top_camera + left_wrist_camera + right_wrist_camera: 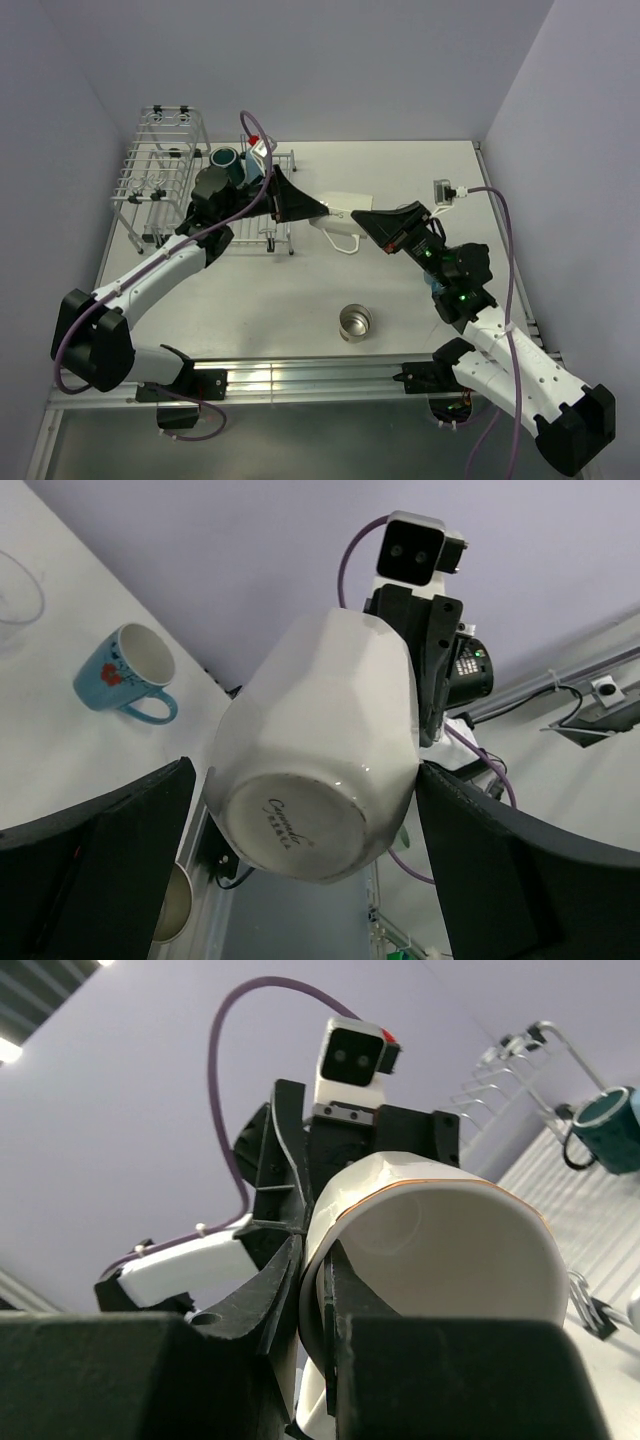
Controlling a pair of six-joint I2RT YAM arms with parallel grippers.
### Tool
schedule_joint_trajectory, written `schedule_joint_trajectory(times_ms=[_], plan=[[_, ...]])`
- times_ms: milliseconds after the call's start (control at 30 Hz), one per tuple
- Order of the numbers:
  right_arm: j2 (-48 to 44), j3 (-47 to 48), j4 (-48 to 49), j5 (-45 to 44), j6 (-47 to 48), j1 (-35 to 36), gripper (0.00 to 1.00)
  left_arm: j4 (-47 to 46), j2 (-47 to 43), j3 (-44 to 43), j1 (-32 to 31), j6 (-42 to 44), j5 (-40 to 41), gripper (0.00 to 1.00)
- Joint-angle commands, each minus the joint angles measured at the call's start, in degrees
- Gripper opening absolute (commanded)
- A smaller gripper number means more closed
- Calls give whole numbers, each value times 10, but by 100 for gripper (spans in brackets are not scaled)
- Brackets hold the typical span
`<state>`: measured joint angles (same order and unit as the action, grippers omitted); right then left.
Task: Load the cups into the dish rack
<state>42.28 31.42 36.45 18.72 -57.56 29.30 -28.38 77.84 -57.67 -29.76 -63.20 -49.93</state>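
Cream mug [320, 730] mid-handover: drop risk

Rim is pinched by the right gripper [315, 1290], aloft between the arms, short of the dish rack [140, 165]. Left gripper [305, 780] is spread wide around the body, apparently without contact. A drop would be caused by early release.

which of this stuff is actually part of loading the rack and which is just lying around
Part of the job:
- dish rack
- cream mug, held by the right gripper
- dark teal mug, in the rack
- steel cup
- blue mug

Just lying about:
- small white connector box
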Motion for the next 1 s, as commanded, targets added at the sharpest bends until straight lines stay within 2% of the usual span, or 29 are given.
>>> schedule_joint_trajectory(times_ms=[0, 267, 500, 733, 800, 967], plan=[[-9, 3, 184, 4, -30, -6, 0, -108, 9, 9, -7, -46, -31, 99], [-5, -13, 230, 7, -28, -6, 0, -190, 16, 20, -15, -117, -42, 99], [3, -16, 239, 4, -23, -6, 0, -167, 18, 6, -27, -106, -35, 96], [10, -15, 233, 8, -25, -6, 0, -130, 16, -2, -36, -80, -16, 86], [12, -13, 230, 14, -23, -6, 0, -93, 12, -12, -38, -56, -9, 82], [10, -7, 210, 15, -10, -6, 0, -41, 5, -27, -45, -23, 12, 62]])
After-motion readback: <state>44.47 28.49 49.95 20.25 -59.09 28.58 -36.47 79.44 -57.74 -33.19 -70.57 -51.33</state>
